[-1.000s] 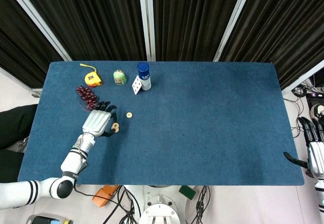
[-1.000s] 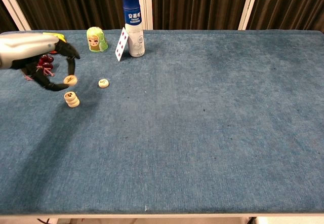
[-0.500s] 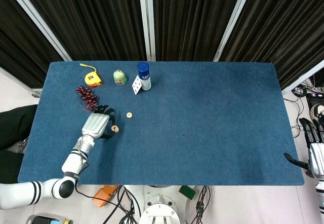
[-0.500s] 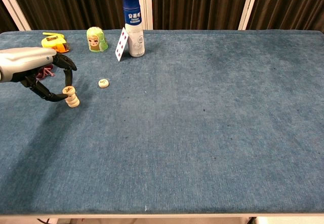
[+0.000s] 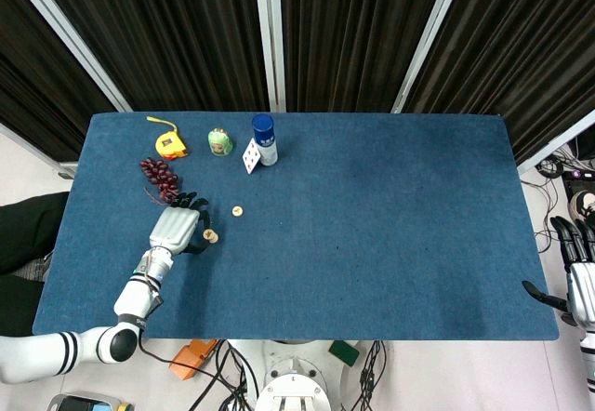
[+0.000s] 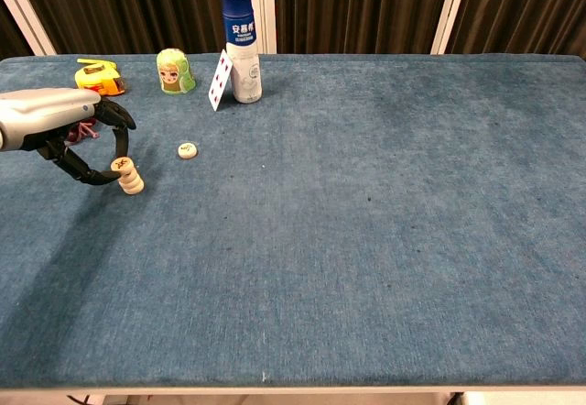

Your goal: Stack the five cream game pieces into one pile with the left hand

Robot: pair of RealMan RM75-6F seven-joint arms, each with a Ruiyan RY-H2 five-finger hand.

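Note:
A short pile of cream game pieces [image 6: 133, 181] stands on the blue table [image 6: 366, 240] at the left, also seen in the head view as the pile [image 5: 210, 236]. My left hand [image 6: 57, 128] reaches in from the left and pinches one cream piece [image 6: 121, 163] between thumb and finger. That piece sits on top of the pile, shifted a little left. A single cream piece [image 6: 187, 150] lies flat to the right of the pile, apart from it, and shows as the lone piece [image 5: 237, 211] from above. My right hand [image 5: 578, 285] hangs open off the table's right edge.
Along the back left stand a yellow tape measure [image 6: 99, 75], a green doll [image 6: 174, 71], a playing card [image 6: 219, 80] and a blue-capped bottle [image 6: 240, 43]. Dark red grapes [image 5: 160, 177] lie just behind my left hand.
My left hand has come down with the cream piece from above the pile onto its top. The lone piece and the right hand have not moved.

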